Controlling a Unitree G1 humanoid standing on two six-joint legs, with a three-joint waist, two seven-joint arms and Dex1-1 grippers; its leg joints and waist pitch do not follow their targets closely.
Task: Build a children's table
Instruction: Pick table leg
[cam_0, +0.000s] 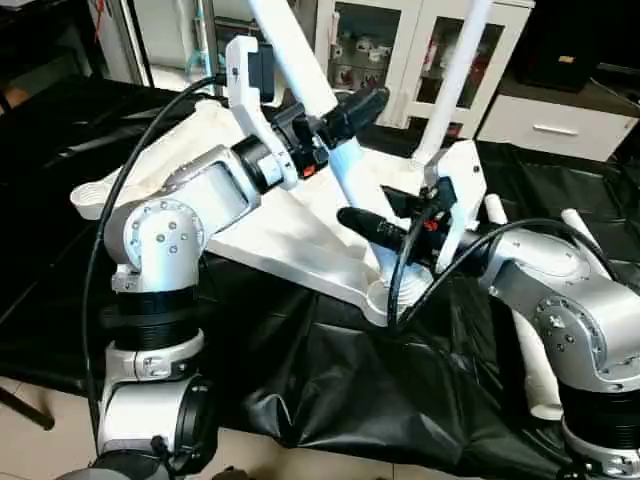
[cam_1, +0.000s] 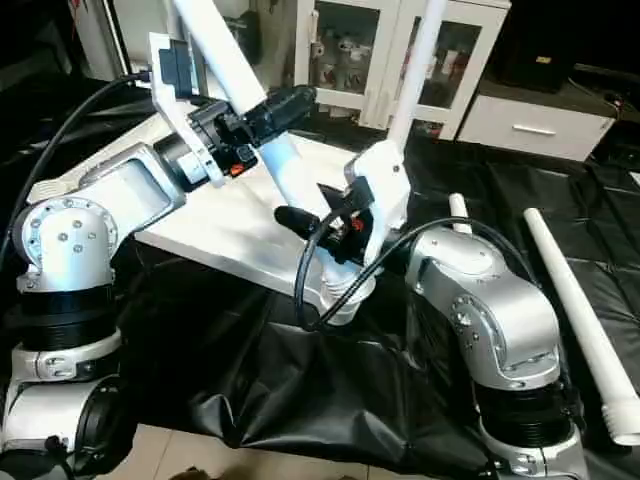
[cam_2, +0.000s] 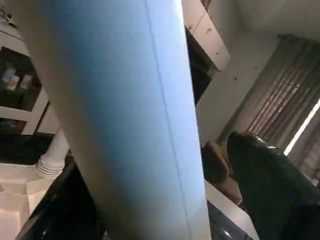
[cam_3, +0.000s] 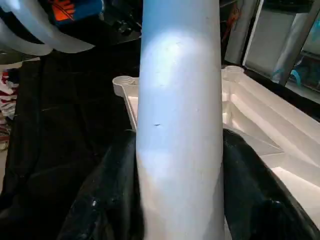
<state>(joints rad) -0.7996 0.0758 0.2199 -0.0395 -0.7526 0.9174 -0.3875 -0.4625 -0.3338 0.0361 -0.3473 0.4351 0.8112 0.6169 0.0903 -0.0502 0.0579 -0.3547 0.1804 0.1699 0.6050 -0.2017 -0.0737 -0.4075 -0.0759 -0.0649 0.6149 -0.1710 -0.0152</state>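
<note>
Black sheeting carries the upturned white plastic square tabletop (cam_1: 215, 225), where the long tapered white tube leg (cam_1: 262, 130) leans toward 11 o'clock from its near corner socket (cam_1: 340, 285), left gripper (cam_0: 345, 112) closing around it high up, right gripper (cam_1: 310, 222) clamped nearest the socket.

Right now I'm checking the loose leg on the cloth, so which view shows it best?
The right eye view: the spare leg lies full length on the black cloth, right of the right arm. In the left eye view that arm hides most of it.
</note>
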